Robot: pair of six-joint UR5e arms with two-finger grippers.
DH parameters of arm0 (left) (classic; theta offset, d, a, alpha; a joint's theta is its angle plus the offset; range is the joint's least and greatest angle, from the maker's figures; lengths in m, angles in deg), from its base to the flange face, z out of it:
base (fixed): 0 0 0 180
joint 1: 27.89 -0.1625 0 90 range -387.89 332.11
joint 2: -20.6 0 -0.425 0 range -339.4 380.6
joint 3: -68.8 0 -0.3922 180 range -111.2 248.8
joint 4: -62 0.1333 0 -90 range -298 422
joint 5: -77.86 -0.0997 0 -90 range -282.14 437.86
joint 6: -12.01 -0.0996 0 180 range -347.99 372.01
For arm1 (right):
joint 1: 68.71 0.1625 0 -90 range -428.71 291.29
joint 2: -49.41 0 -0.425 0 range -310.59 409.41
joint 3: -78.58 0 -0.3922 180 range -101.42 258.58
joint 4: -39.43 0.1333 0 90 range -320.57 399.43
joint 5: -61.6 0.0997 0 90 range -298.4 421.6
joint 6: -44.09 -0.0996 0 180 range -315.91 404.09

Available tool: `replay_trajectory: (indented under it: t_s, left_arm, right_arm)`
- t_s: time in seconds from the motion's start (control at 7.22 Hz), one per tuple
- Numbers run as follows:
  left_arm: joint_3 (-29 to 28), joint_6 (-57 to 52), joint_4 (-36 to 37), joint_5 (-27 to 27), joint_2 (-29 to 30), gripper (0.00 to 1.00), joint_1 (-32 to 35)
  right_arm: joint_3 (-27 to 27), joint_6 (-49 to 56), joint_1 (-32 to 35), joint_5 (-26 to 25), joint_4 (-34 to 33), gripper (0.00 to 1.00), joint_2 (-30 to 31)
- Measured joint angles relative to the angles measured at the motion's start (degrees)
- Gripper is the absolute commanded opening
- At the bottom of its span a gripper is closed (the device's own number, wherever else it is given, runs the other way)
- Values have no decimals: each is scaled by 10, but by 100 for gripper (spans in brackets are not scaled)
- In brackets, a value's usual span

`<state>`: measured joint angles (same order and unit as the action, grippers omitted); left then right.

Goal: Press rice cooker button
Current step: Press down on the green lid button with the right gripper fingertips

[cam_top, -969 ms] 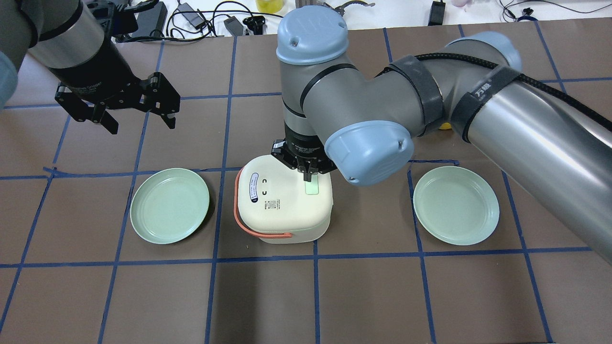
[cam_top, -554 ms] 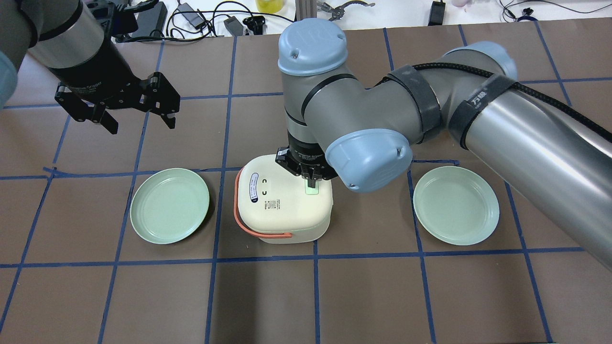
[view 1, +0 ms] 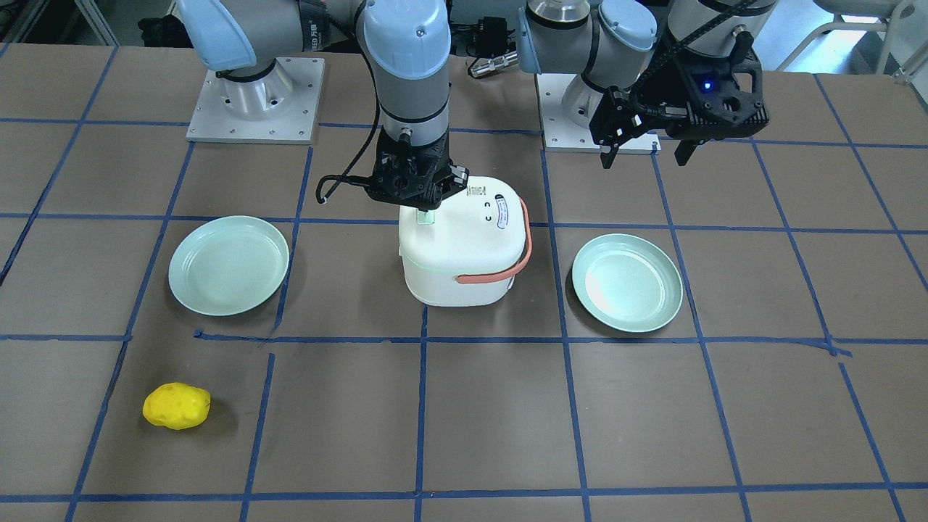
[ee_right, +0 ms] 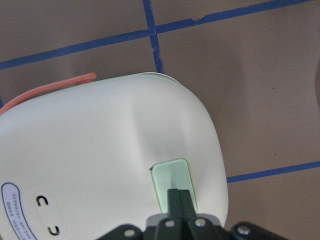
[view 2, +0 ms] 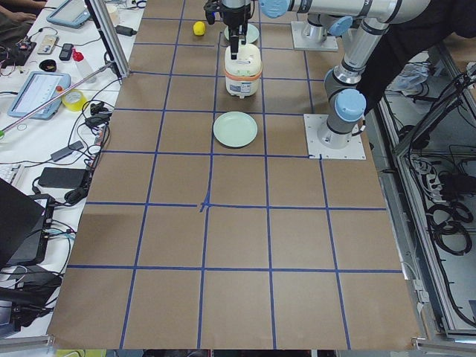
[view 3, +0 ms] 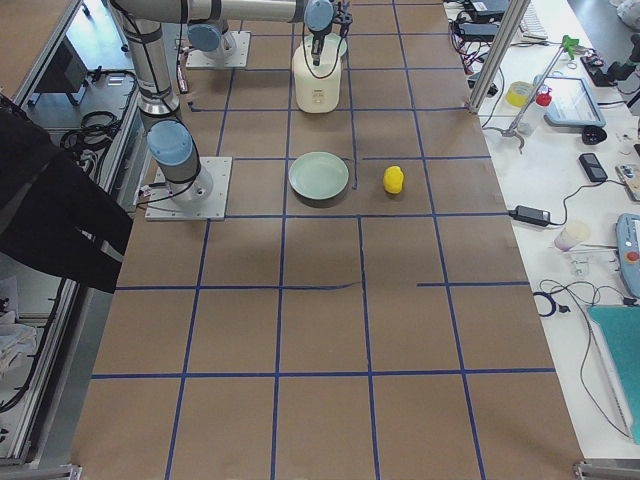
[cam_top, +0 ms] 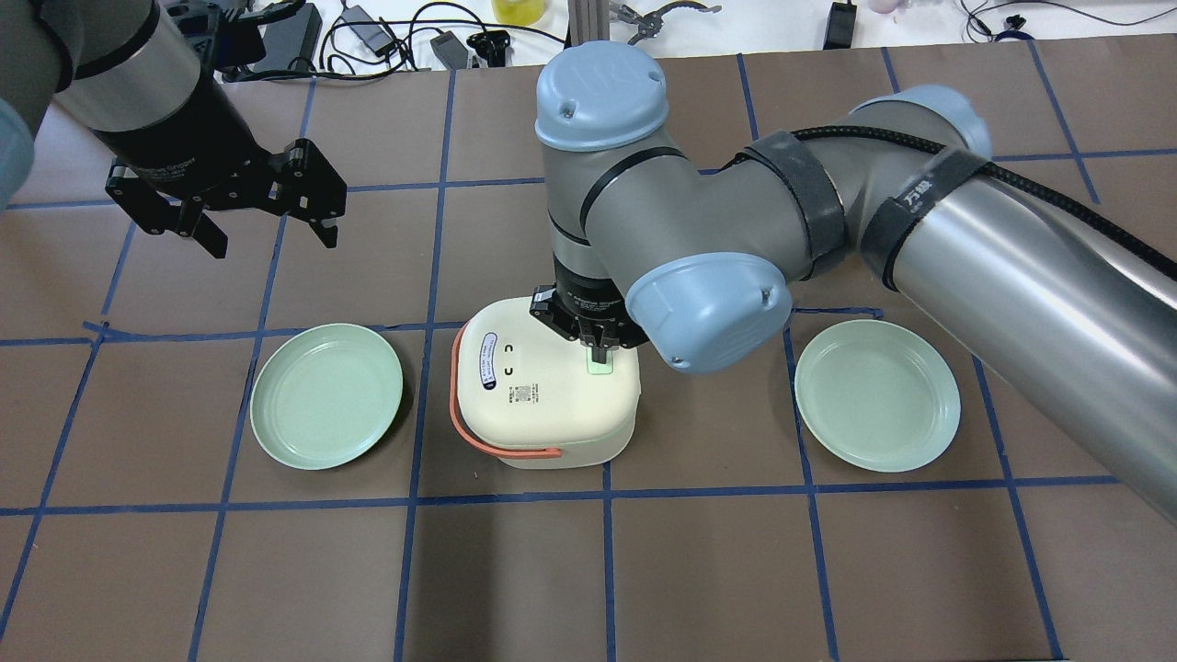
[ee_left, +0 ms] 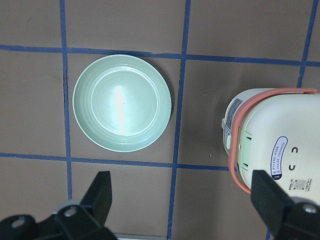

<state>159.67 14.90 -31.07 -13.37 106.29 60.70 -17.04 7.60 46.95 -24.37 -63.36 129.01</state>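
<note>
A cream rice cooker with an orange handle stands mid-table; it also shows in the front view and the right wrist view. Its pale green button sits on the lid, also in the right wrist view and the front view. My right gripper is shut, its fingertips resting on the button. My left gripper hangs open and empty above the table at the far left, its fingers clear of a green plate.
Two green plates flank the cooker. A yellow potato-like object lies at the operators' side of the table. Cables and devices lie beyond the table's far edge.
My right gripper has come down a little over the lid, its shut fingertips now on the green button. The left arm has not moved.
</note>
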Motion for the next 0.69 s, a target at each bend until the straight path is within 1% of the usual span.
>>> replay_trajectory:
  t_s: [0.69]
  left_arm:
    - [0,-1,0,0,0,100,0]
  right_arm:
    - [-6,0,0,0,-12,0,-2]
